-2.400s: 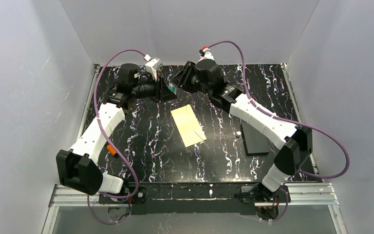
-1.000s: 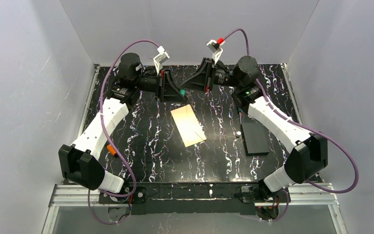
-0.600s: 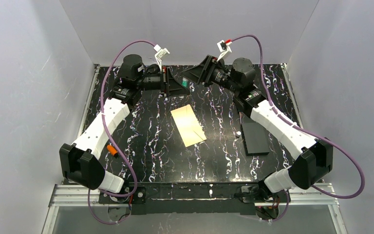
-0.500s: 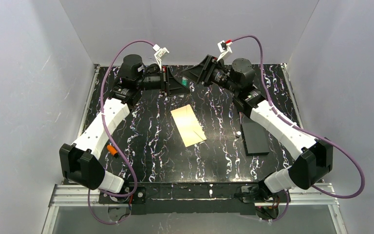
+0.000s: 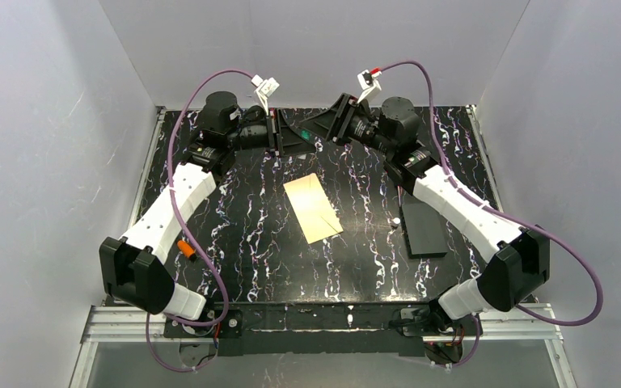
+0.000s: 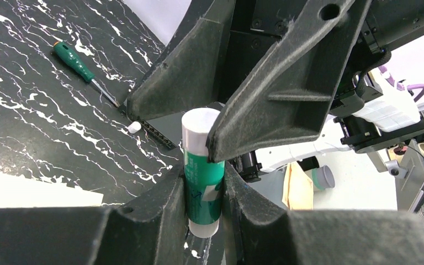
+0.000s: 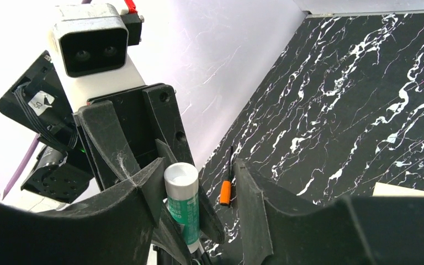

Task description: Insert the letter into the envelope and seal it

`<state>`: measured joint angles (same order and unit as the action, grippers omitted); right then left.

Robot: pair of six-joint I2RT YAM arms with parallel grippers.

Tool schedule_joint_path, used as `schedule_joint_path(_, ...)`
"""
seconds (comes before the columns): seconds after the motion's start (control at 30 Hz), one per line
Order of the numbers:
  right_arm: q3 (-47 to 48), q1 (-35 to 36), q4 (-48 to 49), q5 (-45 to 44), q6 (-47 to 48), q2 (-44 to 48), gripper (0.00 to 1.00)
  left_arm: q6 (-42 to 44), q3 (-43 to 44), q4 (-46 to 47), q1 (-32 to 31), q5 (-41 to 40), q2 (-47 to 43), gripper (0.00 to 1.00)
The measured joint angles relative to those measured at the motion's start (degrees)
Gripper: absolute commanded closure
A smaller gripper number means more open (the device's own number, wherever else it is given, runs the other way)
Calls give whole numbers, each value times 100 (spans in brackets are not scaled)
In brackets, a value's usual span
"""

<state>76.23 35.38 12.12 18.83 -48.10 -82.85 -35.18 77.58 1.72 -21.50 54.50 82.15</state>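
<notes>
The pale cream envelope [image 5: 314, 208] with a V-shaped line lies flat mid-table; its corner shows in the left wrist view [image 6: 27, 193]. No separate tan letter shows. My left gripper [image 5: 293, 139] [image 6: 204, 168] is shut on a green glue stick [image 6: 201, 176] with a white cap, held above the table's far middle. My right gripper [image 5: 317, 129] [image 7: 201, 168] faces it and is open. The stick's white cap [image 7: 181, 175] sits between its fingers, against the left one [image 7: 143, 185]; the other finger [image 7: 254, 210] stands apart.
A black flat block [image 5: 423, 229] lies right of the envelope, with a small white piece [image 5: 394, 221] beside it. A green-handled screwdriver [image 6: 77, 61] lies at the far side. An orange-handled tool [image 5: 184, 247] lies at the left. Grey walls enclose the table.
Both grippers rose a little higher and turned to face each other. The right gripper moved in until its open fingers stood round the glue stick's cap; the envelope stayed put.
</notes>
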Motion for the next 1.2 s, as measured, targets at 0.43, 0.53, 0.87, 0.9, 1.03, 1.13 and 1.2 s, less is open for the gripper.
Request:
schedule_joint_path(0.43,245,-50,-356,522,529,-249,99,-472,0,76,138,79,109,54)
schedule_joint_path(0.53,374,-81,-490,920,721,-417,99,-656,0,76,247,140,109,72)
schedule_joint_path(0.87,415,-140,-251,1143,186,-597,96,-903,-26,214,376,337,275,81)
schedule_joint_path(0.9,415,-146,-223,1154,149,-629,95,-920,-28,212,387,337,295,85)
schedule_joint_path(1.03,415,-175,-216,1137,11,-691,88,-1049,-28,232,404,343,396,100)
schedule_joint_path(1.13,415,-184,-264,1040,-90,-699,83,-1202,-28,295,404,350,463,100)
schedule_joint_path(1.2,415,-184,-323,940,-164,-699,61,-1318,-28,321,404,343,507,100)
